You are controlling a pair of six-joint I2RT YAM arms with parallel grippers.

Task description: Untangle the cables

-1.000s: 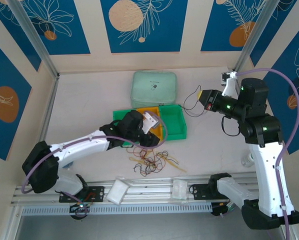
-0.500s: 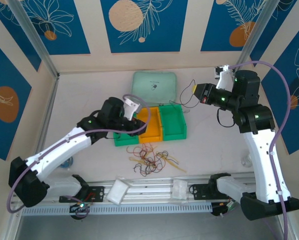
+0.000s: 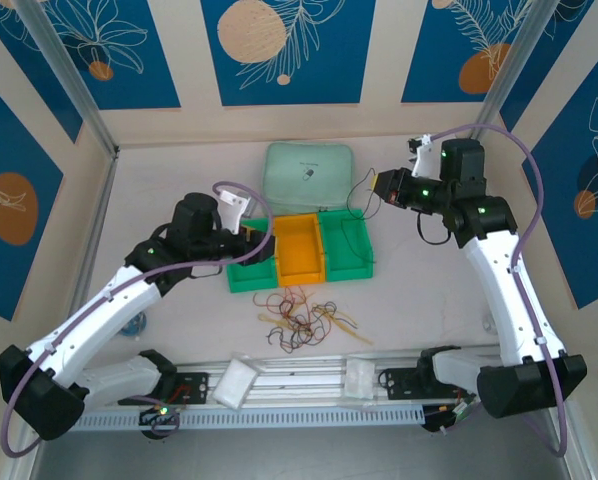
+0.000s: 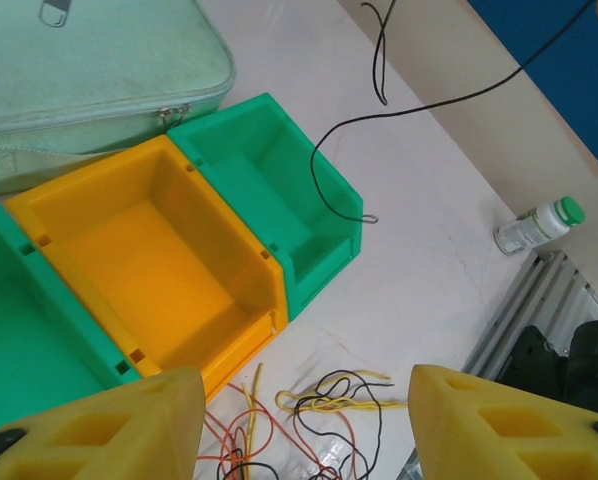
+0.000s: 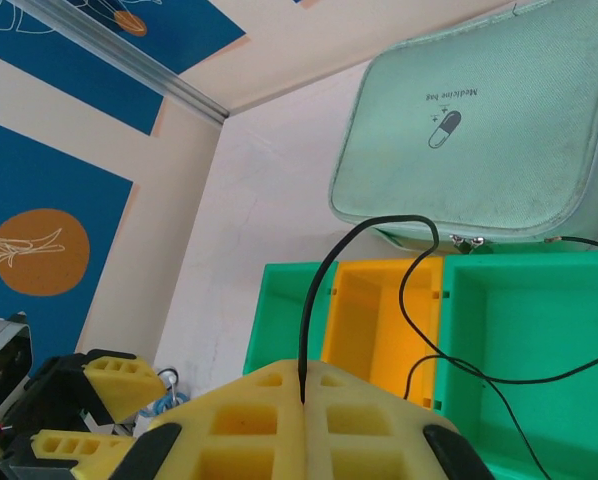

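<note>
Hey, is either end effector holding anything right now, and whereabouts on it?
The right end effector pinches the black cable partway along; the rest hangs by a green bin. The left end effector is open, holding nothing.

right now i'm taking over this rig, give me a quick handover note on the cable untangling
Left gripper: open, empty, over the left green bin.
Right gripper: shut on one black cable, held up behind the right green bin, one loose end dangling at that bin.
The tangle of yellow, orange and black cables lies on the table in front of the orange bin.
Done: one black cable is clear of the pile. What shows of the bins is empty.
Left: set that cable down, then separate the pile.
</note>
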